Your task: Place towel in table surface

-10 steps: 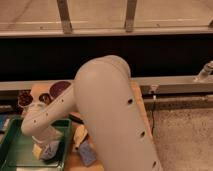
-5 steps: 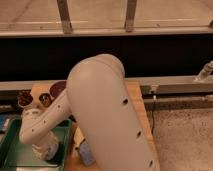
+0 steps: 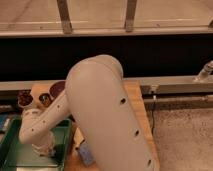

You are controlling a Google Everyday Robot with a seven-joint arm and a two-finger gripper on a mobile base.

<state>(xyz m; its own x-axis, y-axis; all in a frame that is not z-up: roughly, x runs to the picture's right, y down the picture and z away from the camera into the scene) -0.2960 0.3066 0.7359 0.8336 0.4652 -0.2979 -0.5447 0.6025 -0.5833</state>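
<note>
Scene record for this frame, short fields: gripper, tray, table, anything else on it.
gripper: low over the green tray, at the end of the white arm
tray: green, table's left end
blue-grey item: right of tray, by the arm; maybe the towel, unsure
bowls: behind the tray
table: wooden, top visible right of the arm

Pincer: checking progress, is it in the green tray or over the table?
In the tray: the pincer hangs low within the rim of the green tray, not over the bare table.
</note>
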